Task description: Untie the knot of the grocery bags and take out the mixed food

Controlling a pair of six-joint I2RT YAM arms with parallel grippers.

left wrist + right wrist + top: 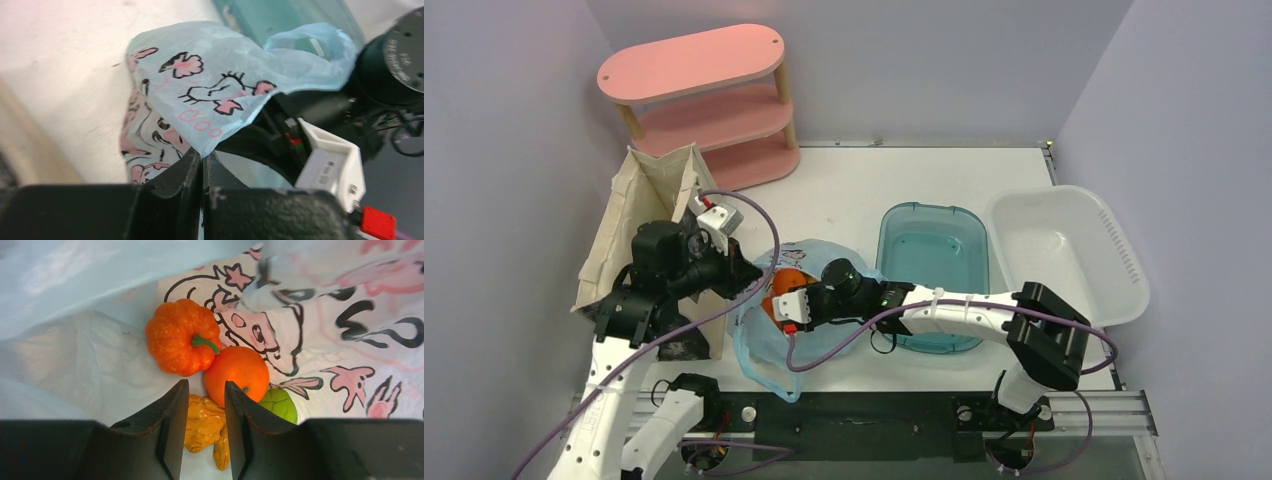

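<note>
The light blue grocery bag [762,348] [220,75] with pink and black doodles lies between the arms, its mouth held up. My left gripper [746,270] [202,160] is shut on an edge of that plastic. My right gripper [774,303] [206,385] reaches inside the bag [75,365] with its jaws apart. They stand either side of a golden lumpy piece [202,422]; I cannot tell if they touch it. Just beyond the fingertips lie a small orange pumpkin [177,337], a round orange fruit [237,370] [790,280] and a green fruit [281,405].
A beige canvas tote [644,215] stands at the left beside my left arm. A teal tub [929,210] and a white basin [1114,250] sit to the right of the bag. A pink shelf [694,70] stands at the back left.
</note>
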